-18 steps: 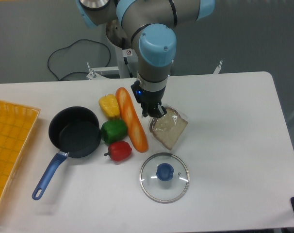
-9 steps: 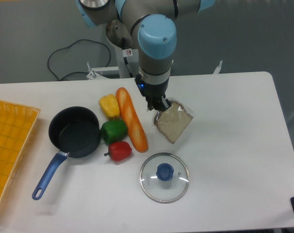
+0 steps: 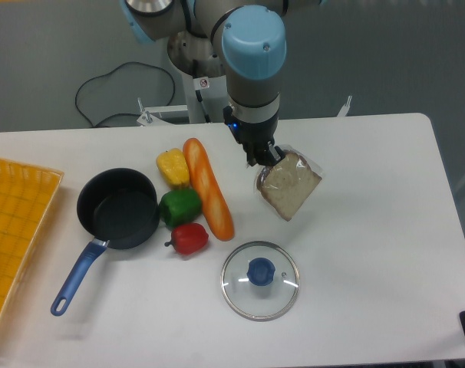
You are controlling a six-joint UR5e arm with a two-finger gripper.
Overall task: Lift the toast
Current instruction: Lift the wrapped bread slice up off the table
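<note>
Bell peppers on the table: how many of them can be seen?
3. The yellow pepper lies left of the orange loaf, the green pepper sits just below it beside the pan, and the red pepper lies below the green one. None seems hidden.

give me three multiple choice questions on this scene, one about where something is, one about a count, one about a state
1. Where is the glass lid?
A. on the pan
B. flat on the table, in front of the baguette
C. in the yellow tray

2. How many peppers lie beside the baguette?
A. one
B. three
C. five

3. What is the gripper doing?
A. shut on the toast
B. open above the pan
C. gripping the lid knob

Answers:
1 B, the lid lies on the table away from the pan.
2 B, a yellow pepper, a green pepper and a red pepper.
3 A, the fingers pinch a corner of the wrapped toast.
</note>
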